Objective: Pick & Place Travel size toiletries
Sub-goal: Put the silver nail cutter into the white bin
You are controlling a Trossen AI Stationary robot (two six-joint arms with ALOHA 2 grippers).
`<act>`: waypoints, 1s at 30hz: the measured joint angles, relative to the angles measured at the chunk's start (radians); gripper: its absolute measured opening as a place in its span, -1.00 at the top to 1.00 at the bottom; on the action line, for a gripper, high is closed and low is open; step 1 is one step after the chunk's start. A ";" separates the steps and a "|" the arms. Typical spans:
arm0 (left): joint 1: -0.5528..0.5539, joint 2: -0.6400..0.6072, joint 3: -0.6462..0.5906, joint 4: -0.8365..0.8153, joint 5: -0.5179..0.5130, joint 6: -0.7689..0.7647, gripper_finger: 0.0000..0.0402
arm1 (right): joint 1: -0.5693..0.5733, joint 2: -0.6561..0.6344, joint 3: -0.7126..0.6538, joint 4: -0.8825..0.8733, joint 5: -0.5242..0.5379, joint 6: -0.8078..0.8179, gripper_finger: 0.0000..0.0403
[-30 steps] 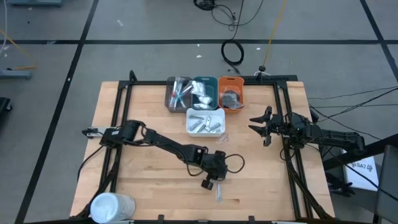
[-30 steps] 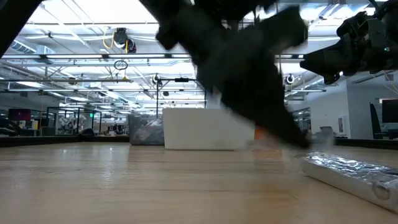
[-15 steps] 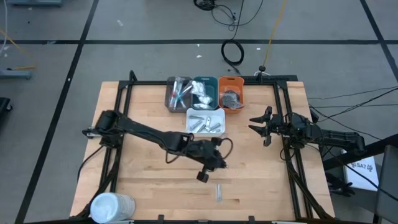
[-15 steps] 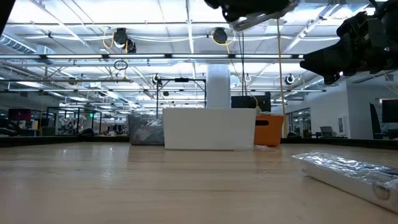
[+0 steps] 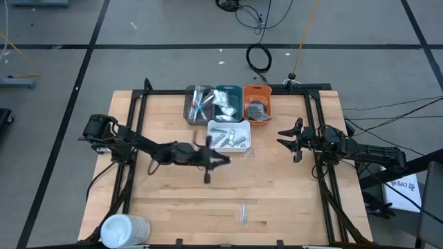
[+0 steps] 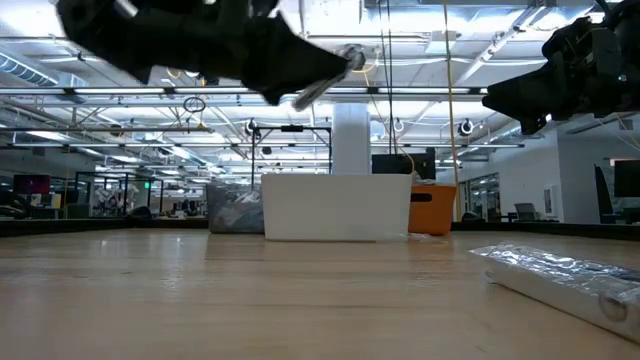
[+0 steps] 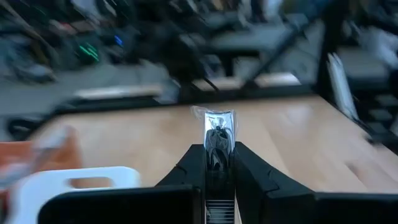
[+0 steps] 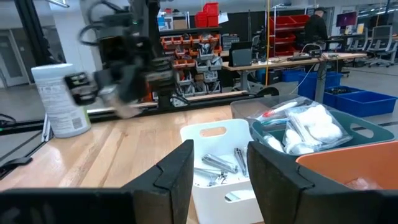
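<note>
My left gripper [image 5: 216, 159] hovers above the table just near-left of the white tray [image 5: 229, 123], shut on a small clear-wrapped toiletry [image 7: 219, 126] with a dark metal piece inside. The low view shows that item [image 6: 335, 72] high above the tabletop. A silver sachet [image 5: 243, 213] lies flat on the wood near the table's near edge, also visible in the low view [image 6: 560, 272]. The white tray holds several silver items. My right gripper [image 5: 285, 140] waits open at the table's right, facing the trays [image 8: 221, 165]. My left gripper pinches the wrapped toiletry's rear end [image 7: 218, 149] between its two fingers. The fingers lie along the item, and its front end [image 7: 219, 118] sticks out past the fingertips. The item is lifted clear of the table, roughly level.
Grey [image 5: 188, 104], teal [image 5: 240, 104] and orange [image 5: 257, 88] trays stand in a row at the far edge behind the white tray. A big white cylinder [image 5: 124, 229] sits at the near-left corner. Black frame rails run along the table's left and right sides.
My left gripper rose from the table beside the silver sachet and moved toward the far edge and left, to just beside the white tray, staying shut on the wrapped item. The arm drew back toward its base. The sachet stayed in place.
</note>
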 joint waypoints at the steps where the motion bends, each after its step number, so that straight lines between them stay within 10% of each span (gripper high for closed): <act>1: 0.008 -0.003 -0.040 0.081 -0.022 -0.001 0.81 | 0.000 0.000 0.000 -0.004 -0.001 0.000 0.30; 10: 0.100 0.003 -0.106 0.191 -0.187 -0.074 0.76 | 0.000 0.002 0.000 -0.003 0.000 0.000 0.30; 22: 0.224 0.004 0.292 -0.675 -0.122 -0.047 0.78 | 0.000 0.002 0.000 -0.003 0.000 0.000 0.30; 30: 0.275 0.005 0.311 -0.793 -0.101 -0.133 0.81 | 0.000 0.002 0.000 -0.003 0.000 0.000 0.30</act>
